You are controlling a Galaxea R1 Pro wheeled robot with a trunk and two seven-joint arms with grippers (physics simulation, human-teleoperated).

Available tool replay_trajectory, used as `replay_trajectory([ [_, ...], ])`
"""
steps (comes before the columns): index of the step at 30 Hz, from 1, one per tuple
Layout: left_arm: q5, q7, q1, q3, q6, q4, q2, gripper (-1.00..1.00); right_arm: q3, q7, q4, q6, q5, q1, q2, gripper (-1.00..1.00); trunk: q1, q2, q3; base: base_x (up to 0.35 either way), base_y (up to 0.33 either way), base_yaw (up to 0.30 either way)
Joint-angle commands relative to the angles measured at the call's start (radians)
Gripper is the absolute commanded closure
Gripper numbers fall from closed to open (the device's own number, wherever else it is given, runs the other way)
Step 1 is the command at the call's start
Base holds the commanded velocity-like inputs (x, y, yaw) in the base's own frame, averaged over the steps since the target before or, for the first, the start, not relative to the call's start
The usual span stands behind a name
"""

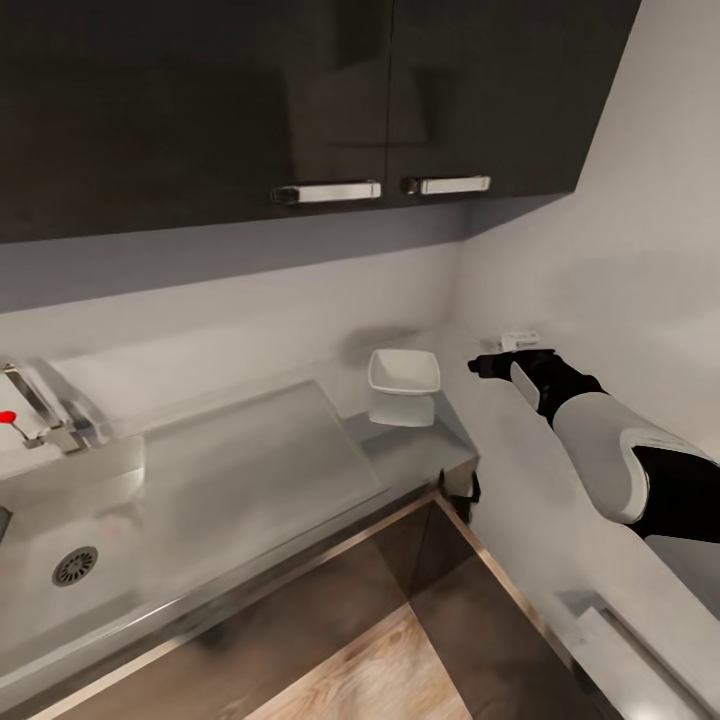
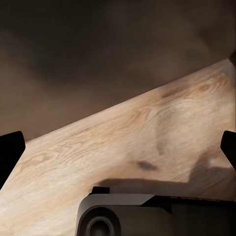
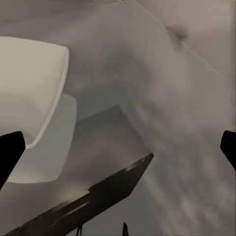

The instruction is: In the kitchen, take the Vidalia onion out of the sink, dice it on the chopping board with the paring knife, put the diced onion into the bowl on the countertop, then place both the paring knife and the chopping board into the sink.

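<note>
— Where's the bowl?

— I have the bowl [image 1: 403,384] sitting on the countertop [image 1: 420,450], near the back wall and just beside the corner. It's a little ahead of my right gripper [image 1: 478,364] and off to its left. On the right wrist camera the bowl [image 3: 27,83] sits close, with the counter's [image 3: 113,142] dark front edge below it.

— And the sink?

— The sink [image 1: 60,540] is well apart from that gripper, far to its left, past the flat drainboard [image 1: 250,460]. I can see the round drain [image 1: 75,565] and the tap [image 1: 35,410] with its red dot.

— How are your grippers?

— The right gripper is up beside the side wall; on its wrist camera the fingers [image 3: 10,152] stand wide apart at the frame's edges with nothing between them. The left gripper [image 2: 118,147] is also spread wide and holds nothing, looking down on a wooden floor [image 2: 123,142].

— Anything else?

— Dark upper cabinets [image 1: 300,90] with two pale handles [image 1: 330,191] hang above the counter.
</note>
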Motion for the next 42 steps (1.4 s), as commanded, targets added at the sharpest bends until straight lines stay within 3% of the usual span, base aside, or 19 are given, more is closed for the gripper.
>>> replay_trajectory([
  [1, 0.005, 0.010, 0.000, -0.009, -0.002, -0.002, 0.002, -1.00, -0.008, 0.006, -0.002, 0.006, 0.011, 0.000, 0.000, -1.00, 0.001, -0.002, -0.002, 0.165, -0.163, 0.000],
  [9, 0.004, 0.010, 0.001, -0.012, -0.004, -0.025, 0.005, -1.00, -0.008, 0.006, -0.003, 0.005, 0.011, 0.000, 0.003, -1.00, 0.001, -0.002, -0.002, 0.082, -0.081, 0.000],
  [14, 0.004, 0.010, 0.015, -0.012, -0.003, -0.087, 0.029, -1.00, -0.008, 0.006, -0.003, 0.005, 0.011, -0.001, 0.004, -1.00, 0.001, -0.002, -0.002, 0.006, -0.006, 0.000],
  [17, 0.004, 0.011, 0.078, -0.012, 0.000, -0.185, 0.046, -1.00, -0.008, 0.006, -0.003, 0.005, 0.011, 0.000, 0.008, -1.00, 0.001, -0.002, -0.002, 0.001, -0.001, 0.000],
  [24, 0.003, 0.011, 0.187, -0.012, 0.001, -0.301, 0.071, -1.00, -0.008, 0.002, -0.003, 0.006, 0.012, 0.000, 0.013, -1.00, 0.001, -0.002, -0.002, 0.000, 0.000, 0.000],
  [30, 0.003, 0.011, 0.235, -0.012, 0.001, -0.319, 0.075, -1.00, -0.008, 0.000, -0.003, 0.007, 0.012, 0.000, 0.013, -1.00, 0.001, -0.002, -0.002, 0.000, 0.000, 0.000],
  [38, 0.005, 0.012, 0.252, -0.012, 0.005, -0.281, 0.075, -1.00, -0.008, -0.002, -0.003, 0.006, 0.012, 0.000, 0.013, -1.00, 0.001, -0.002, -0.002, 0.000, 0.000, 0.000],
  [42, 0.007, 0.012, 0.253, -0.011, 0.055, -0.247, 0.075, -1.00, -0.008, -0.003, -0.003, 0.007, 0.012, 0.000, 0.014, -1.00, 0.001, -0.002, -0.002, 0.000, 0.000, 0.000],
])
